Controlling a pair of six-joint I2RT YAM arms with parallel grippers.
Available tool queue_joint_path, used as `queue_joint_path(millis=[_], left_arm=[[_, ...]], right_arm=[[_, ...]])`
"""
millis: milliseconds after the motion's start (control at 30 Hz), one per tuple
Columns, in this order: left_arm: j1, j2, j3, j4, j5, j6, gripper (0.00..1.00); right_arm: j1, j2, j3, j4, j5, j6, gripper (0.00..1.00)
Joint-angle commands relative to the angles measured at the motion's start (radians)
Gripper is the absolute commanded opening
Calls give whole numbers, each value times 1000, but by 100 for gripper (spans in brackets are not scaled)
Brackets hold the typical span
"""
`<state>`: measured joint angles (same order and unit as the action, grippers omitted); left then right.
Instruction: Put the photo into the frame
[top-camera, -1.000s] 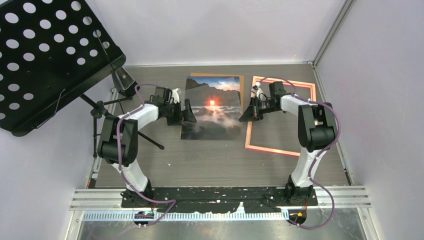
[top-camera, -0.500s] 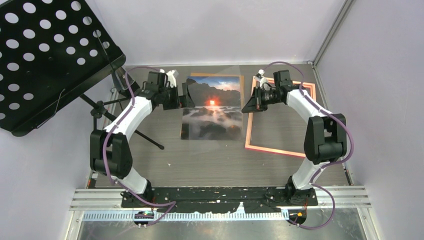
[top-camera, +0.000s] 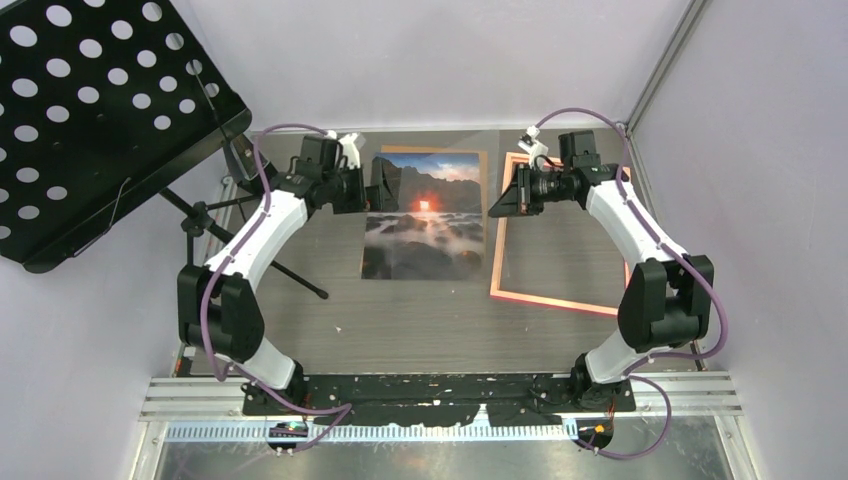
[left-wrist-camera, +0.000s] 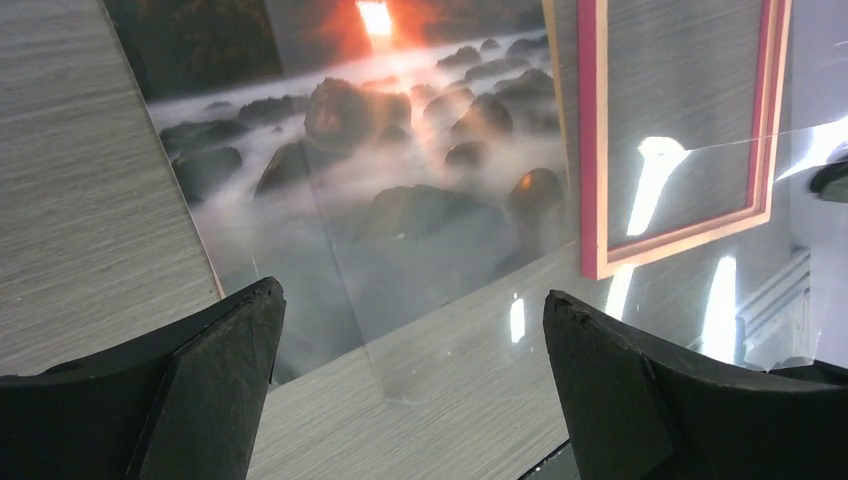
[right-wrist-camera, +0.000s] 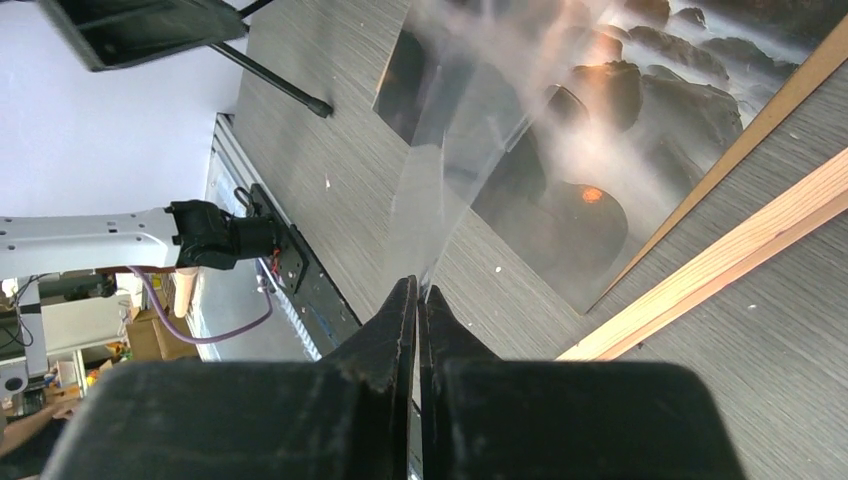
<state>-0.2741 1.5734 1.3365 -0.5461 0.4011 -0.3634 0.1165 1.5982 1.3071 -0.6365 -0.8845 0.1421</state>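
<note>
1. Orange-sunset glossy rectangular photo (top-camera: 425, 215) lies flat at the middle of the grey table's (top-camera: 420, 320) far edge, on a brown backing board (top-camera: 430, 150).
2. Thin pink-orange rectangular frame (top-camera: 545, 298) lies just right of it, toward the far right corner.
3. Right gripper (top-camera: 492, 208), arm stretched forward with its wrist turned inward, pinches a clear rigid sheet (right-wrist-camera: 430, 230) above the photo.
4. Left gripper (top-camera: 378, 188), reaching inward likewise, gapes wide, gripping nothing.

You have no writing, label, brand or number to read in any view. The glossy rectangular sunset print (top-camera: 425, 215) carries only its picture, and the thin pink-orange picture frame (top-camera: 550, 301) bears no lettering. The small circuit board (top-camera: 288, 431) at the tabletop's near edge is too small to read.
</note>
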Motion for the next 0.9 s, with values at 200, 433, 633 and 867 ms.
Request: queue_joint_path(millis=[200, 433, 633, 867], left_arm=[[19, 8, -148, 191, 161, -36, 99], [22, 64, -209, 349, 287, -116, 99], [35, 129, -215, 459, 350, -197, 99], [36, 215, -213, 604, 409, -297, 99]], right_arm=[[-34, -117, 5, 43, -46, 49, 6], [-60, -158, 1, 42, -103, 68, 6], [-81, -202, 11, 21, -135, 73, 6], [-93, -240, 31, -1, -154, 87, 5]])
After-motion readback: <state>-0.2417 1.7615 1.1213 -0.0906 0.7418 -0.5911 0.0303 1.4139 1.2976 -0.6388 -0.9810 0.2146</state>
